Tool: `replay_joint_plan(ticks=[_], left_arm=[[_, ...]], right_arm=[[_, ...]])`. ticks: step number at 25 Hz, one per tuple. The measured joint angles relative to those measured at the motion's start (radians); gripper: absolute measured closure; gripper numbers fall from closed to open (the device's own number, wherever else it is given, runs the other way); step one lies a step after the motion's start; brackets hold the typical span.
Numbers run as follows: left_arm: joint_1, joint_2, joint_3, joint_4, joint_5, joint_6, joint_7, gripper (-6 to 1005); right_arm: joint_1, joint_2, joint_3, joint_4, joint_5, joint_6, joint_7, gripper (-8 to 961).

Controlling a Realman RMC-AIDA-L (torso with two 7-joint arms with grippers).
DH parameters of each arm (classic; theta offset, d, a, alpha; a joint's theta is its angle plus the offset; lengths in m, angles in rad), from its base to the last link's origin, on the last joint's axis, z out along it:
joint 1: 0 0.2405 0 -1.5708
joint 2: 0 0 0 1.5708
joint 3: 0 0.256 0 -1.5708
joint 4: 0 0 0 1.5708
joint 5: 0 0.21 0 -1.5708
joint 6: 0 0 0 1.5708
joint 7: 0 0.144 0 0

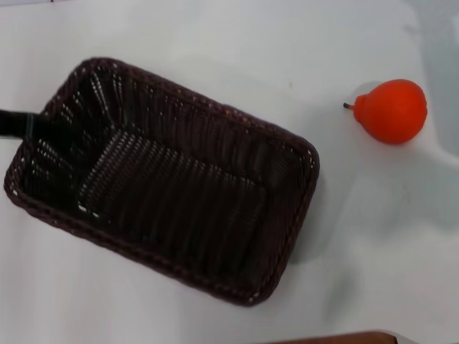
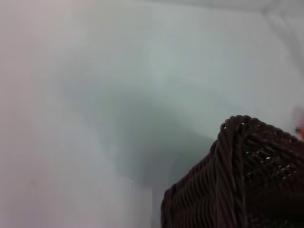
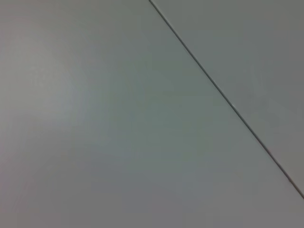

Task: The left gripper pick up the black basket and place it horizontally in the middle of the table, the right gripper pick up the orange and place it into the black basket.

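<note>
Your basket (image 1: 172, 179) sits skewed on the table (image 1: 215, 43), left claw (image 1: 25, 123) at its left rim, grip impossible to tell; you're mid-placement, so square it level next. Orange (image 1: 391, 111) waits well right; right claw unseen

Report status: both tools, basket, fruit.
Left tool at the black basket's left rim, grip unclear. Right tool out of view. Basket sits skewed on the table. Orange outside it, path unobstructed.

A brown strip (image 1: 337, 337) shows at the near edge of the head view.
</note>
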Motion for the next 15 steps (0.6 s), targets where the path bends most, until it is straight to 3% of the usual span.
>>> replay_joint_plan(ticks=[4, 15], left_arm=[[0.010, -0.005, -0.028, 0.003, -0.043, 0.001, -0.099, 840], [0.038, -0.056, -0.143, 0.058, -0.162, 0.073, -0.211, 809]], right_arm=[[0.000, 0.000, 0.003, 0.000, 0.000, 0.000, 0.011, 38], [0.000, -0.001, 0.007, 0.003, 0.000, -0.002, 0.048, 37]])
